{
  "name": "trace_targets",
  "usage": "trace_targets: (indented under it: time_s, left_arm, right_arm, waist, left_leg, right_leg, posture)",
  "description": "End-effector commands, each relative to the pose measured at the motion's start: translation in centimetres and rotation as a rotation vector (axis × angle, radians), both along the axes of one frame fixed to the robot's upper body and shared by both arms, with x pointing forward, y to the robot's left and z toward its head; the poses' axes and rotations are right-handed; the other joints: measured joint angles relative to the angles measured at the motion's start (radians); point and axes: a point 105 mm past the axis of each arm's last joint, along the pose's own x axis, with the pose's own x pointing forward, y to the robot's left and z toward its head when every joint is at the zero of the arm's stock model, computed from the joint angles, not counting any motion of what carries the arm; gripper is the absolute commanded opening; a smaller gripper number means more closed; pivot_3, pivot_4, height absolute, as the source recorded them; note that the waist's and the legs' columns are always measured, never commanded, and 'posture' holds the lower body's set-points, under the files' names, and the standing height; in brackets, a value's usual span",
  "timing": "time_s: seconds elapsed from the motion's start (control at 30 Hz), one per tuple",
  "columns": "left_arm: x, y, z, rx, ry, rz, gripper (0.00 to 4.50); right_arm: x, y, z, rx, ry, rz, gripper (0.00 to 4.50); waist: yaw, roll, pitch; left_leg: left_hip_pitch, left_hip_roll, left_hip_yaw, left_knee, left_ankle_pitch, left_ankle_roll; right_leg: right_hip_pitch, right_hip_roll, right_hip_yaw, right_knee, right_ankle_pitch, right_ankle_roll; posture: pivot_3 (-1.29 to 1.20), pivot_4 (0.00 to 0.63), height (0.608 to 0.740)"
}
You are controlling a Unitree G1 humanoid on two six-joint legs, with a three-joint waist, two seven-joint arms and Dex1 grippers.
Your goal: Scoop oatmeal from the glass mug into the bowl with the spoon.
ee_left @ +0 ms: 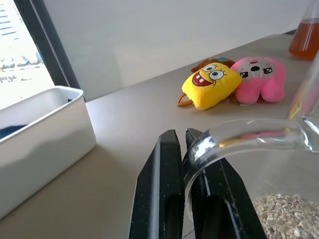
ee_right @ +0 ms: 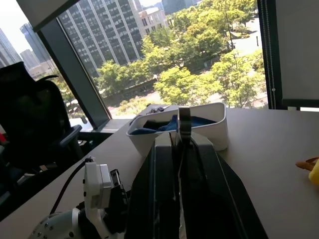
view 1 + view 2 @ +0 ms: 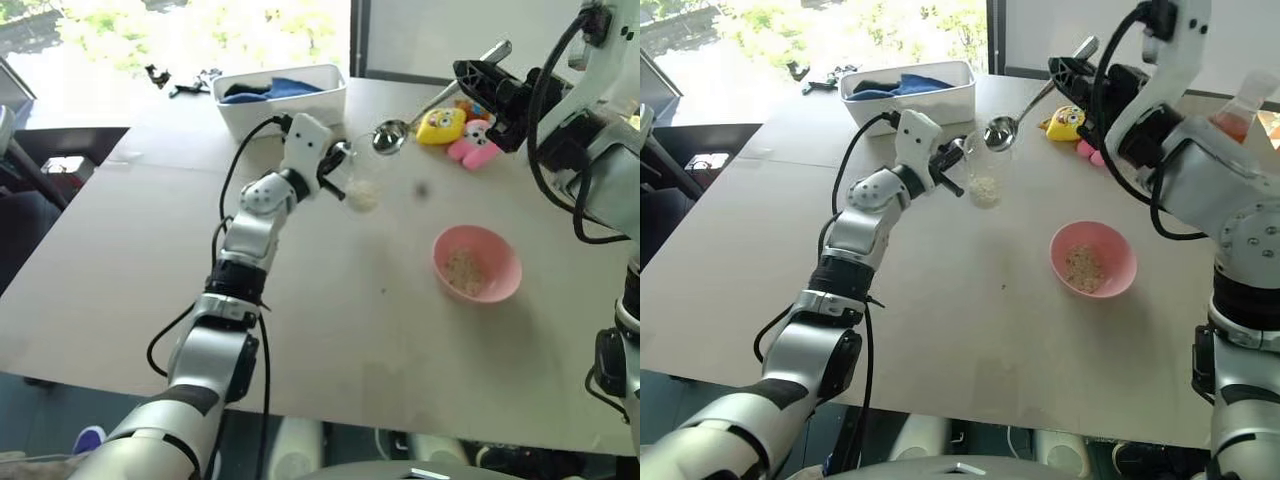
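My left gripper [image 3: 340,166] is shut on the handle of the glass mug [image 3: 362,172], seen close up in the left wrist view as the curved glass handle between the black fingers [image 1: 164,189]. Pale oatmeal [image 3: 362,198] lies in the mug's bottom. My right gripper [image 3: 482,85] is shut on the handle of the silver spoon [image 3: 388,135], whose head hovers just above the mug's rim. The pink bowl [image 3: 495,250] stands on the table to the right, nearer me, with some oatmeal [image 3: 463,270] inside.
A white tub [image 3: 290,108] with blue cloth stands at the back, just behind the mug. Yellow [image 3: 442,125] and pink [image 3: 475,143] plush toys lie right of the spoon head. A flask of orange liquid [image 3: 1245,105] stands at the far right.
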Motion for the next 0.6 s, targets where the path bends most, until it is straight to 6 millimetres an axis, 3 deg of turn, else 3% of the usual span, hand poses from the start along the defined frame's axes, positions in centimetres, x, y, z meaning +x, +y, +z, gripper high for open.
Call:
trace_targets:
  time_s: [0.03, 0.33, 0.6]
  left_arm:
    - [-0.8, -1.7, 3.6, -0.009, -0.164, -0.06, 0.02]
    - [-1.1, -2.8, 3.5, 0.011, -0.218, -0.087, 0.02]
    - [-1.3, -3.1, 3.4, 0.025, -0.233, -0.095, 0.02]
  right_arm:
    - [0.2, 0.5, 0.2, -0.161, -0.081, -0.049, 0.0]
    - [1.8, 2.6, -3.7, -0.366, -0.075, -0.03, 0.0]
    - [1.8, 3.7, -3.7, -0.272, -0.038, 0.039, 0.0]
  waist:
    - [0.0, 0.0, 0.0]
    - [-0.001, 0.0, 0.0]
    - [0.0, 0.0, 0.0]
  left_leg:
    - [-0.001, 0.0, 0.0, 0.001, 0.0, -0.001]
    - [-0.002, 0.0, 0.0, 0.003, 0.0, 0.0]
    - [-0.003, 0.0, -0.001, 0.004, 0.0, -0.001]
  right_leg:
    - [-0.001, 0.0, 0.0, 0.0, 0.0, 0.0]
    - [-0.001, 0.0, 0.0, 0.001, 0.0, 0.001]
    - [-0.001, 0.0, -0.001, 0.001, 0.001, 0.001]
  posture:
    - [0.0, 0.15, 0.74]
    - [0.0, 0.15, 0.74]
    - [0.0, 0.15, 0.74]
